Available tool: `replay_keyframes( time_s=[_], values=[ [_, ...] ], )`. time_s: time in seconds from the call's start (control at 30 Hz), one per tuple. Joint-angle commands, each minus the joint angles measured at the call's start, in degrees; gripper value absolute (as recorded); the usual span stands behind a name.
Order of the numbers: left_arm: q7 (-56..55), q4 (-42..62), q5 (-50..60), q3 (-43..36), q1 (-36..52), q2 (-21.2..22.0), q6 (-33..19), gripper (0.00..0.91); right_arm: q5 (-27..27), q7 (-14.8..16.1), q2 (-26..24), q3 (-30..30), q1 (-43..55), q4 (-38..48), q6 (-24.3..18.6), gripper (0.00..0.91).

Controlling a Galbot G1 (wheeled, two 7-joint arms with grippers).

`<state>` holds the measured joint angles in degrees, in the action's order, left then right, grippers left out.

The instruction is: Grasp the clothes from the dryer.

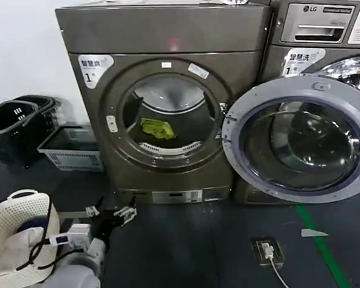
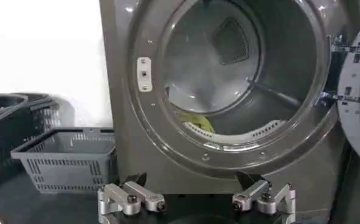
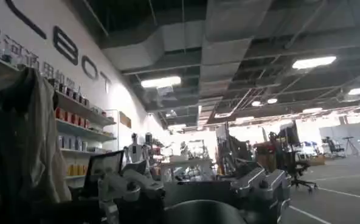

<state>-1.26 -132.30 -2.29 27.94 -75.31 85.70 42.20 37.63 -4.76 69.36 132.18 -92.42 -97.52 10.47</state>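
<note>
Left tool (image 1: 111,215), jaws wide, low in frame; could clip dryer (image 1: 168,36) rim reaching clothes (image 1: 158,128).

In the head view the left arm comes in at the lower left of the frame, its pale grey forearm rising toward the centre and ending in a dark wrist. The left tool (image 1: 111,212) sits low in the frame, left of centre, with its two fingers spread apart and nothing between them. The left wrist view shows the same tool (image 2: 195,198) along the bottom edge, fingers (image 2: 131,196) wide apart. The right tool (image 3: 195,195) appears at the bottom of the right wrist view, fingers apart and empty.
</note>
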Motion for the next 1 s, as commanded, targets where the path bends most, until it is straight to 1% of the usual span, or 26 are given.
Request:
replay_keyframes(
  time_s=[0.03, 1.0],
  values=[
    [-0.01, 0.20, -0.06, 0.01, 0.09, -0.05, 2.80, 0.907, 0.07, -0.09, 0.09, 0.01, 0.01, 0.09, -0.14, 0.907],
    [-0.57, 0.66, -0.31, -0.10, 0.07, -0.16, 2.80, 0.907, 0.07, -0.09, 0.11, -0.13, 0.43, 0.25, -0.35, 0.907]
  ],
)
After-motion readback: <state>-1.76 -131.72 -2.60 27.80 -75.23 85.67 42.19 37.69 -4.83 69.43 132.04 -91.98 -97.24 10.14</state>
